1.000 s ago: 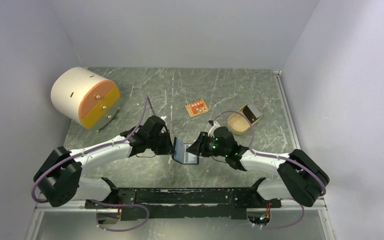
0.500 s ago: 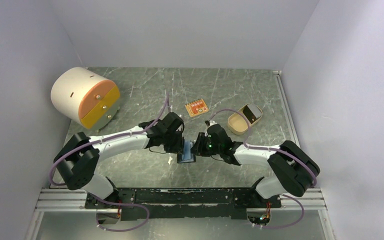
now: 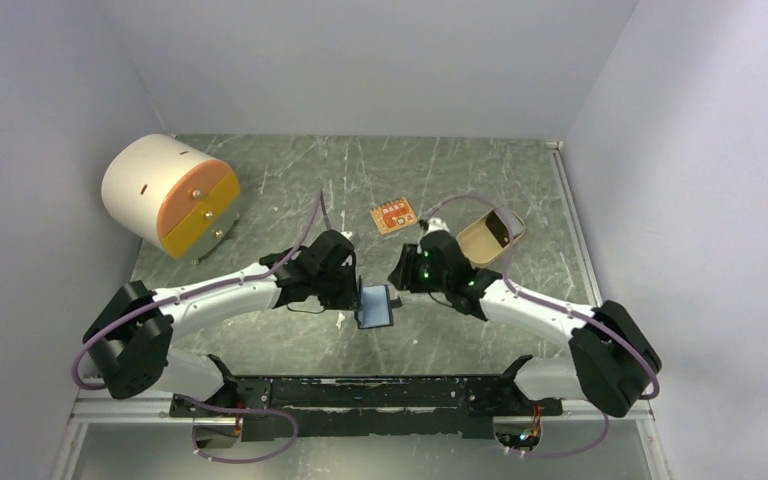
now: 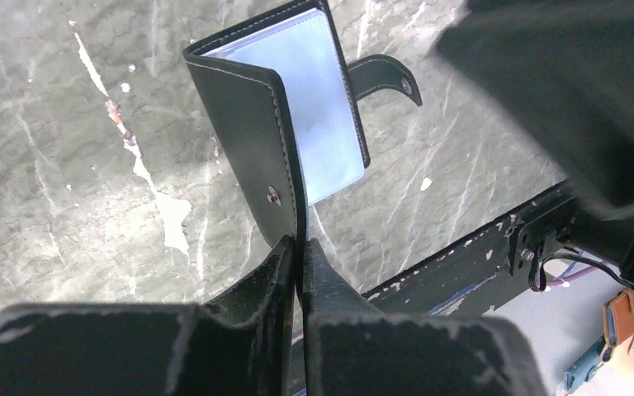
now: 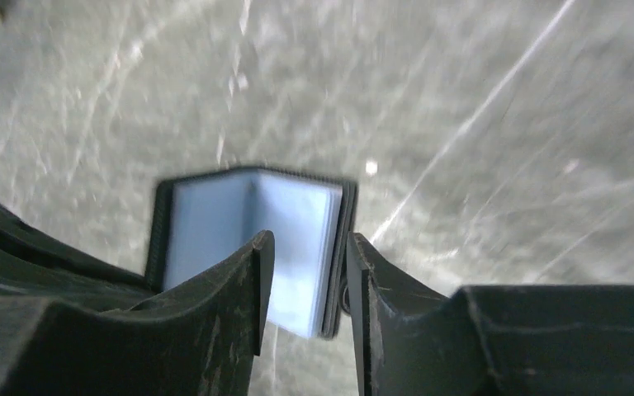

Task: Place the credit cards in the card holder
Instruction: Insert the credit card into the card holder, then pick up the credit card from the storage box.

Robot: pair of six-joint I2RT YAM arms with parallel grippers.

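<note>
The card holder (image 3: 376,306) is a black wallet, open, with bluish-grey inner pockets. In the left wrist view my left gripper (image 4: 301,247) is shut on the lower edge of its black cover (image 4: 248,124); the pockets (image 4: 322,107) and snap tab (image 4: 384,78) show beyond. My left gripper (image 3: 358,297) holds it just above the table. My right gripper (image 3: 398,277) is open and empty, just behind the wallet. In the right wrist view the open wallet (image 5: 215,223) lies beyond my right gripper (image 5: 305,280). A black and a grey credit card (image 3: 496,228) lie in the tan tray.
The tan oval tray (image 3: 472,250) sits at the right, partly behind the right arm. A small orange board (image 3: 393,215) lies behind the grippers. A white cylinder with orange and yellow drawers (image 3: 170,195) stands at the back left. Walls close in on both sides.
My right gripper has drawn back from the wallet, away from the near edge. My left gripper still holds the wallet, which has shifted a little.
</note>
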